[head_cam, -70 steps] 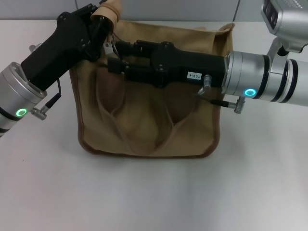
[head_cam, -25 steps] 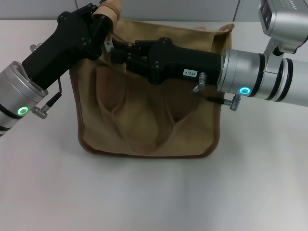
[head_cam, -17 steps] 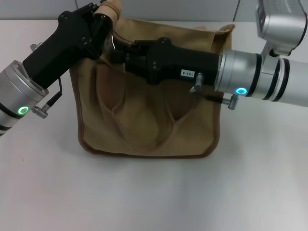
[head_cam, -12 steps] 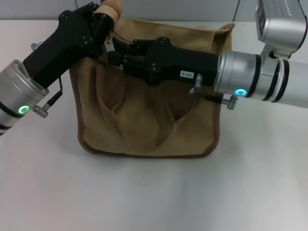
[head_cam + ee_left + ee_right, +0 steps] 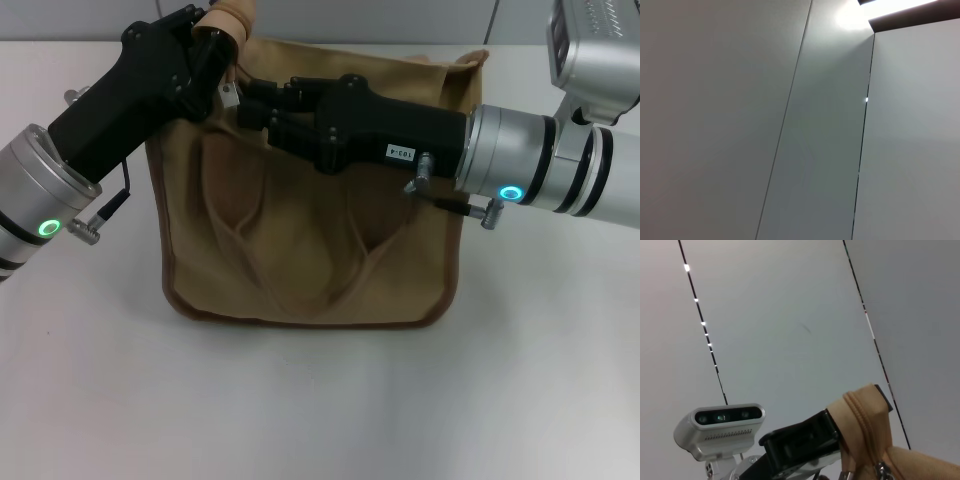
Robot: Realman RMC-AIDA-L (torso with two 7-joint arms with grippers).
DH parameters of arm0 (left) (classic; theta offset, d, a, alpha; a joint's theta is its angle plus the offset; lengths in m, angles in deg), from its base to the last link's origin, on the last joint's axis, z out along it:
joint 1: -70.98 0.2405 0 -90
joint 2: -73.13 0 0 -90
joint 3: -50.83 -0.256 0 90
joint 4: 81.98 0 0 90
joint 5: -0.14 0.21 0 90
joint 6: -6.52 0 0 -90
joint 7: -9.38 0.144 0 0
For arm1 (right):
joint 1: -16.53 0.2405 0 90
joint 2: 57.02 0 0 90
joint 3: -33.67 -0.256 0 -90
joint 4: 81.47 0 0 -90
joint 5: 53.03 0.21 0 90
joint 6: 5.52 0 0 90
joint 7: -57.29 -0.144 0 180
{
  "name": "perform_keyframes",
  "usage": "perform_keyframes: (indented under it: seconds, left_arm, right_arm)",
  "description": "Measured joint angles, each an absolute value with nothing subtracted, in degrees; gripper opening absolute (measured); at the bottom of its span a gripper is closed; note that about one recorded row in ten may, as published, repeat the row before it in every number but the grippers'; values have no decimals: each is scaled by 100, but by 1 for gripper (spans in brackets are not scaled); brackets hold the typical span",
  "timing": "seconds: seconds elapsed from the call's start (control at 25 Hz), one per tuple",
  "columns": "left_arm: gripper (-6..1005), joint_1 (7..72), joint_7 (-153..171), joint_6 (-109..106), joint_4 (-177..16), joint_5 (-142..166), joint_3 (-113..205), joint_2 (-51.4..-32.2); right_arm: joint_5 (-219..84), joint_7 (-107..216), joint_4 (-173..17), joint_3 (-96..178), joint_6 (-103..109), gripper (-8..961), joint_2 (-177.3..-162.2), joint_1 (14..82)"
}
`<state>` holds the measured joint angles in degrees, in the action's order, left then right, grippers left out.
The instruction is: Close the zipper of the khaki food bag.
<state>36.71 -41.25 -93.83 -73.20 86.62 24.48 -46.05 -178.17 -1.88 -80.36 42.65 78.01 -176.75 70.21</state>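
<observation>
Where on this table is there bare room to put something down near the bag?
The white table is bare in front of the khaki canvas food bag, along its brown bottom trim. Crowded: the bag's top left corner, where the left gripper and right gripper meet; both arms cross the sides.

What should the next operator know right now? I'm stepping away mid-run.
Left gripper: at the khaki food bag's far left top corner, pinching the tan end of the zipper strip.
Right gripper: reaching across the bag top, tips beside the silver pull tab; grip cannot be confirmed.
Bag: on the white table, handles draped down the front.
Done: corner held.
Left: take the tab and draw the zipper shut.
</observation>
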Motion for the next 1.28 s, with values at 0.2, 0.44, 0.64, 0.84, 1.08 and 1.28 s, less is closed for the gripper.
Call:
perform_keyframes:
  seconds: [0.2, 0.44, 0.64, 0.84, 1.08, 1.28]
  left_arm:
    - [20, 3671, -4125, -9385, -7319, 8660, 2456, -4605]
    - [21, 3660, -4125, -9334, -7320, 8658, 2456, -4605]
    - [21, 3657, -4124, -9325, -7320, 8655, 2456, -4605]
    - [21, 3650, -4124, -9325, -7320, 8654, 2456, -4605]
    - [21, 3625, -4124, -9325, -7354, 8654, 2456, -4605]
    - [21, 3607, -4125, -9323, -7361, 8654, 2456, -4605]
  right_arm:
    - [-17817, -186, -8025, 4265, 7793, 271, -17673, 7061]
    - [-17816, -185, -8028, 4264, 7730, 268, -17676, 7122]
    - [-17817, -186, -8072, 4263, 7570, 165, -17680, 7162]
    - [-17816, -185, -8085, 4263, 7492, 165, -17682, 7165]
    - [-17818, -185, -8085, 4290, 7488, 166, -17681, 7213]
    - [-17820, -186, -8086, 4272, 7488, 187, -17682, 7218]
